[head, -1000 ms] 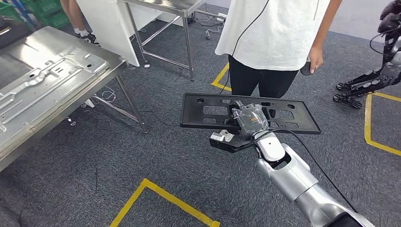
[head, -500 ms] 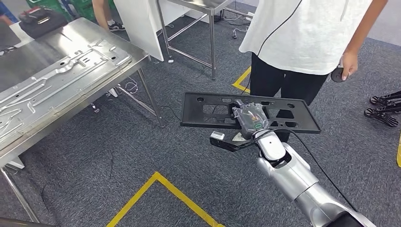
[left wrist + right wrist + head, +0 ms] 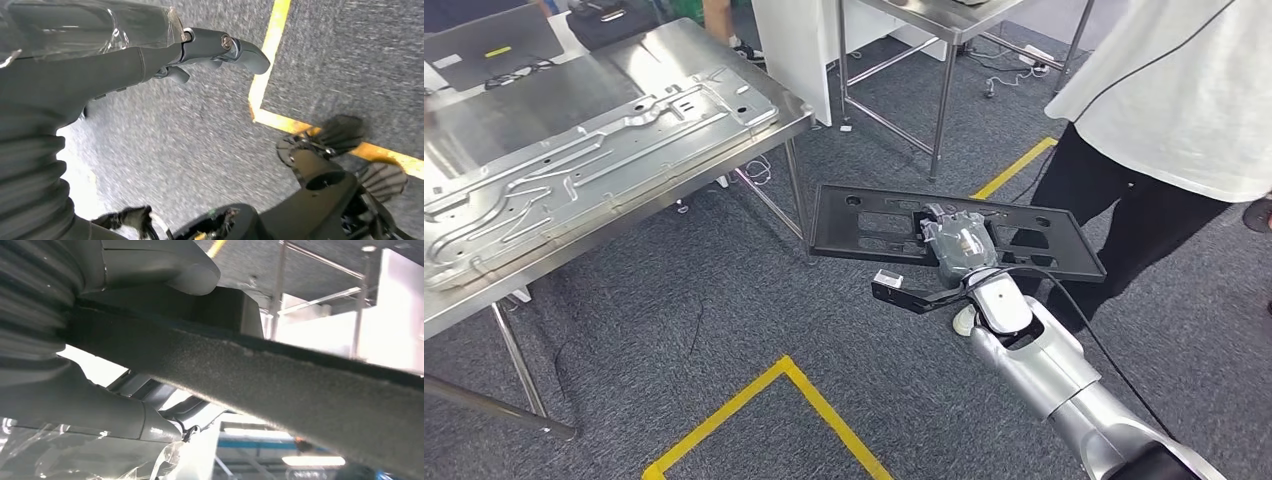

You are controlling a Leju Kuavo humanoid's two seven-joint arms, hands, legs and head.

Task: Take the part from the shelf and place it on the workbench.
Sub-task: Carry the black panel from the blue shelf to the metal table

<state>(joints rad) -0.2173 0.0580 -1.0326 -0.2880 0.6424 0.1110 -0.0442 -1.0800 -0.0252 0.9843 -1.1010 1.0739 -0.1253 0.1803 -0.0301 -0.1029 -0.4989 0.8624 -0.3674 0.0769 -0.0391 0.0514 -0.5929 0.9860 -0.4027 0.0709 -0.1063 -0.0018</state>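
Black part | gripped by right hand | above floor

black part: 1 | steel tables: 2 | people: 2

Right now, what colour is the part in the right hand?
Black; the part shows best in the head view.

Hidden and cut-off parts

The right hand covered the black part's middle; the person in the white shirt was cut off above the waist; the workbench ran off-frame.
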